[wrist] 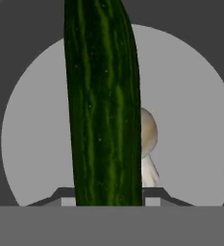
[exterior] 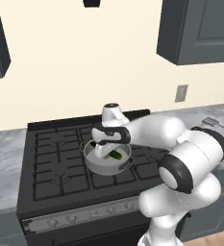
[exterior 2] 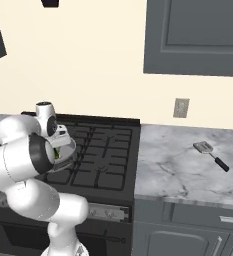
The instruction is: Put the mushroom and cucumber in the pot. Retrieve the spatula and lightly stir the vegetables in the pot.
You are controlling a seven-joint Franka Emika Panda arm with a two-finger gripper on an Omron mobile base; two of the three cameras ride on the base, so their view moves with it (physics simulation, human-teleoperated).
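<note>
Gripper (exterior: 105,153) is down inside the pot (exterior: 95,164) on the stove (exterior: 56,168), fingers pinching the cucumber (wrist: 104,103), which runs lengthwise up the hand view over the pot floor. Mushroom (wrist: 147,139) lies on the pot bottom just behind the cucumber. Spatula (exterior 2: 210,155) sits on the marble counter (exterior 2: 173,170), well apart to the right.
</note>
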